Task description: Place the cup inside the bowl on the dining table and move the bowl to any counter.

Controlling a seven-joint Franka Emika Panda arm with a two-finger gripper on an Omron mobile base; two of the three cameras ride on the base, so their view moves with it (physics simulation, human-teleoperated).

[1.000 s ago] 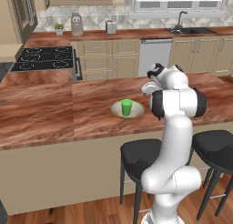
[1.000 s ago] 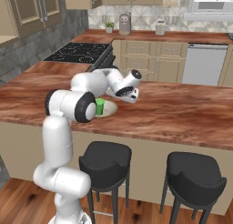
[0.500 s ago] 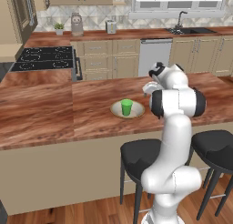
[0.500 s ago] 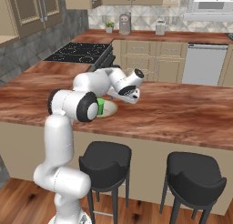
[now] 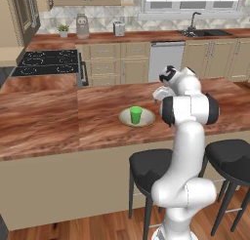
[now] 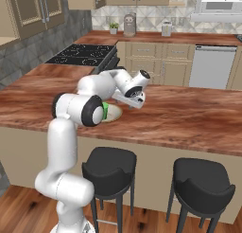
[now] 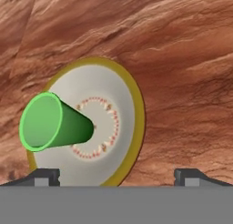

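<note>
The small bright green plastic cup (image 5: 135,114) stands upright in the middle of the wide shallow cream-white bowl with a tan-brown rim (image 5: 148,119), so the first half of the task looks done and the step in hand is to take hold of the bowl. The bowl sits on the long reddish-brown wood-grain dining table (image 5: 58,122), near its near edge and just left of the white arm. The gripper (image 7: 116,175) hangs above the table just to the right of the bowl, its fingers spread as wide as they go and holding nothing; in the hand view the bowl's right rim (image 7: 139,110) lies between the two dark fingertips (image 7: 45,176). To do this well, I judge the hand should come down so one finger goes inside the rim and the other outside, well clear of the cup, then close firmly on the rim. The lift should stay level and slow, since the light tapered cup could tip or slide out. The far reddish-brown counter with the black sink (image 5: 205,33) beyond the table is a likely place to set it.
</note>
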